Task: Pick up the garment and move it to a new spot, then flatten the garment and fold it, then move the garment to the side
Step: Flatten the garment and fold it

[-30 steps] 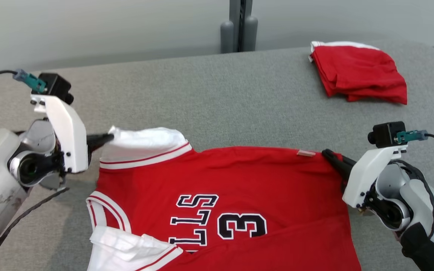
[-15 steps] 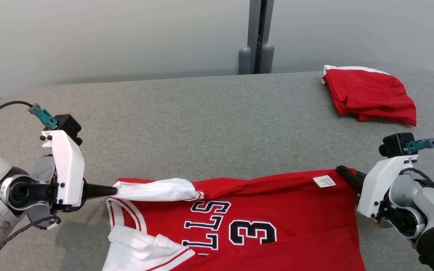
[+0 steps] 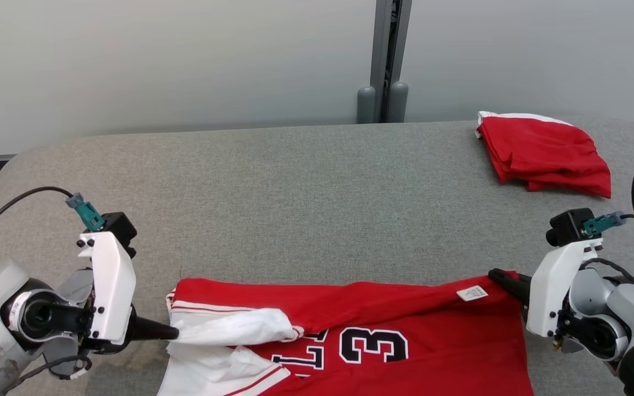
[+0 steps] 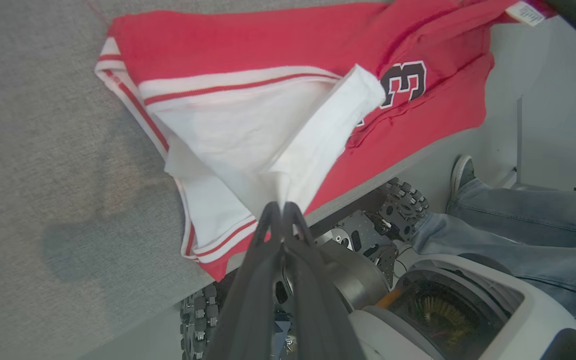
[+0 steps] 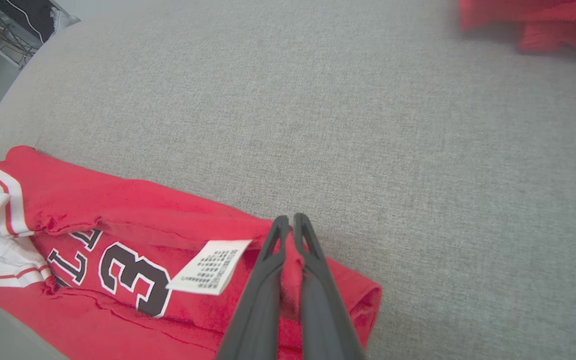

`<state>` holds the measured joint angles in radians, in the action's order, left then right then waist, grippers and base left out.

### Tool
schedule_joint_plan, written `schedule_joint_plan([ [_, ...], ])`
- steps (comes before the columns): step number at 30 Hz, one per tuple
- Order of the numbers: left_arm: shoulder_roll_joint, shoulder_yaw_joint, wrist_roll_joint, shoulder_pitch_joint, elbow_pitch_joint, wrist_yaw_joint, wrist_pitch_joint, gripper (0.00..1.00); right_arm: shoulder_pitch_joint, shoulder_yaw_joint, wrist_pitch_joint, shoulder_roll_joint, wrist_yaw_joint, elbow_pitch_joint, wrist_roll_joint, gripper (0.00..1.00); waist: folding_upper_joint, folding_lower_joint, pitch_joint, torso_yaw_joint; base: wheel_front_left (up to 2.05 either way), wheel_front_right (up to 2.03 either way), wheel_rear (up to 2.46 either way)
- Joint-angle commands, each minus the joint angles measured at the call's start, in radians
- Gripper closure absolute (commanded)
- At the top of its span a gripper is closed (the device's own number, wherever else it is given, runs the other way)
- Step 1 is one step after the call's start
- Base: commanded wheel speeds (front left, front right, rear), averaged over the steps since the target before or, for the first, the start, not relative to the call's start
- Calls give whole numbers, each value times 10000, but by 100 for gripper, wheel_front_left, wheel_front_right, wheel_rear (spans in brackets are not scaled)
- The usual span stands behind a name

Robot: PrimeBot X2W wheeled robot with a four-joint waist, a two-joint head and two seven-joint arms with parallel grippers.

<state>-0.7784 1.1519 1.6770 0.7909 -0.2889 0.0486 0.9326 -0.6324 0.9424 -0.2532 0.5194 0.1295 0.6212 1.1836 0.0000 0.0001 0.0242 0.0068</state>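
On the grey padded table (image 3: 306, 181), the red jersey (image 3: 405, 308) lies along the near edge, well apart from a folded red garment (image 3: 548, 157) at the far right, with the left gripper (image 3: 174, 333) pinched tight on its white lining and the right gripper (image 3: 494, 274) pinched on its red corner beside the white label (image 3: 472, 293).

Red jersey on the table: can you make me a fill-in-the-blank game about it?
The number printed on the red jersey is ____.
The left gripper is shut on the jersey's ____ cloth.
The right gripper is shut on the jersey's ____ cloth.
The folded garment lies at the far ____ corner of the grey table.
Missing words: 3; white; red; right.
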Motion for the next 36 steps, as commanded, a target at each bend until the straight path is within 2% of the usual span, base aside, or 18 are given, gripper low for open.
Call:
schedule_joint_plan([
  [1, -102, 3, 61, -52, 61, -71, 38, 100, -132, 92, -141, 122, 25, -157, 149, 100, 0, -1, -18, -14, 0, 0, 0],
  [12, -409, 76, 263, -335, 581, -377, 316, 100, -607, 1407, -1520, 949, 25, -1070, 1019, 100, 0, -1, -171, -47, 0, 0, 0],
  [24, -476, 181, 368, -519, 851, -619, 586, 100, -955, 2436, -2601, 1245, 25, -1160, 1793, 100, 0, -1, -136, 0, 0, 0, 0],
  [36, -434, 257, 542, -763, 989, -776, 790, 100, -1047, 2942, -2530, 1193, 24, -755, 1792, 100, 0, -1, -168, -69, 0, 0, 0],
])
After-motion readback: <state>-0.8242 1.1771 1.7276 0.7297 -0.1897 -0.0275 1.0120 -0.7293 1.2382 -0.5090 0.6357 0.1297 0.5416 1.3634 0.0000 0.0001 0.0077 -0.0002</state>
